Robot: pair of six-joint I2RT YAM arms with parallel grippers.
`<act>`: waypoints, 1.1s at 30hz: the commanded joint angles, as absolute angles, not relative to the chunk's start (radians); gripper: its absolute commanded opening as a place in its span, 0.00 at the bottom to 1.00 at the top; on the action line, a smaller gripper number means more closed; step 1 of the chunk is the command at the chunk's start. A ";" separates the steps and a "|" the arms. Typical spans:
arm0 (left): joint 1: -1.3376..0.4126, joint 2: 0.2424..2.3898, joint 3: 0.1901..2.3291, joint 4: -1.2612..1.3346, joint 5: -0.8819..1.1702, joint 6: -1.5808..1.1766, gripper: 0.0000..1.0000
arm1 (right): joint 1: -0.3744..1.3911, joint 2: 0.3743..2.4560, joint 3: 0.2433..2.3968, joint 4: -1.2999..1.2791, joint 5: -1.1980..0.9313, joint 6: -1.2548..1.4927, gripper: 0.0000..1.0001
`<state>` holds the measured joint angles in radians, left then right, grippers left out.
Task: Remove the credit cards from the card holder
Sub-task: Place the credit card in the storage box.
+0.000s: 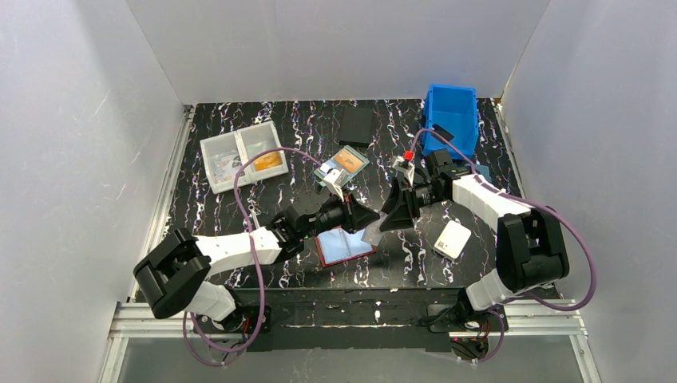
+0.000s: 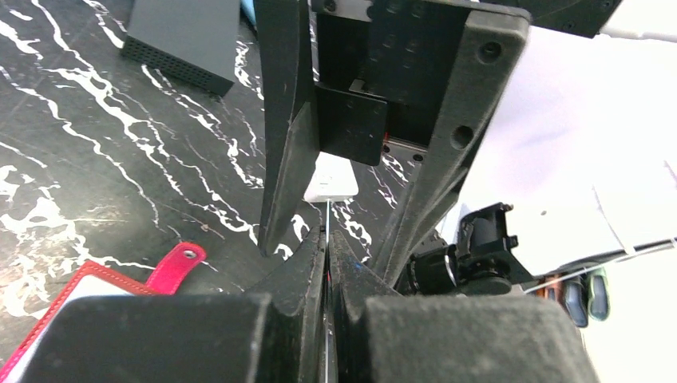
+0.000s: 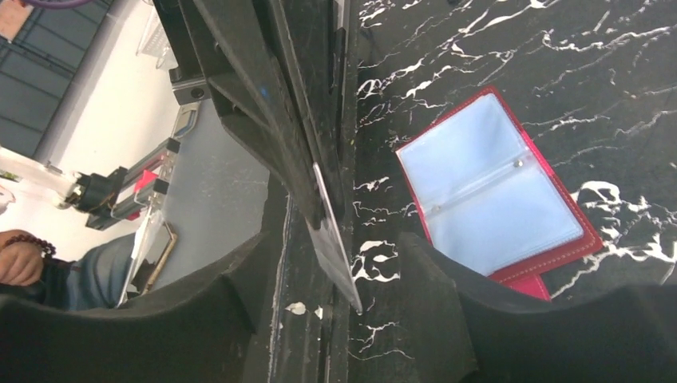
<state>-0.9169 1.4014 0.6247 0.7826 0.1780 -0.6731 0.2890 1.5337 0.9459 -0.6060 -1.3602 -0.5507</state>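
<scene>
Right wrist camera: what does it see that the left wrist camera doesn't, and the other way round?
Only the right wrist view shows the card holder lying spread open, its light-blue inside facing up. Only the left wrist view shows a flat white item and a dark box; of the holder it catches just a red corner and the snap tab. Both show one thin credit card edge-on, pinched by the left end effector, while the right end effector stands open around it.
</scene>
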 commanded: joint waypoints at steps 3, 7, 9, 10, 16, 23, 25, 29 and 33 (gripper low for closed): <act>-0.922 1.387 0.680 0.750 0.247 -0.636 0.00 | 0.342 1.471 0.931 -0.530 -1.356 -0.499 0.51; -0.921 1.363 0.683 0.701 0.236 -0.612 0.00 | 0.351 1.460 0.929 -0.535 -1.374 -0.513 0.30; -0.920 1.348 0.679 0.685 0.228 -0.605 0.00 | 0.351 1.458 0.929 -0.537 -1.382 -0.517 0.23; -0.919 1.340 0.675 0.680 0.225 -0.603 0.00 | 0.352 1.458 0.929 -0.538 -1.383 -0.518 0.20; -0.905 1.295 0.660 0.664 0.217 -0.600 0.00 | 0.354 1.457 0.930 -0.542 -1.382 -0.525 0.25; -0.894 1.283 0.656 0.651 0.240 -0.606 0.05 | 0.364 1.456 0.934 -0.549 -1.381 -0.535 0.01; -0.887 1.266 0.650 0.649 0.238 -0.611 0.17 | 0.364 1.456 0.934 -0.552 -1.375 -0.541 0.01; -0.860 1.188 0.607 0.649 0.235 -0.620 0.55 | 0.364 1.465 0.938 -0.557 -1.375 -0.540 0.01; -0.828 1.085 0.540 0.649 0.256 -0.656 0.85 | 0.357 1.479 0.935 -0.532 -1.397 -0.494 0.01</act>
<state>-0.8551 1.2003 0.5907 0.6415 0.2409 -0.6350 0.3614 1.4857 0.9329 -0.5499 -1.3640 -0.5255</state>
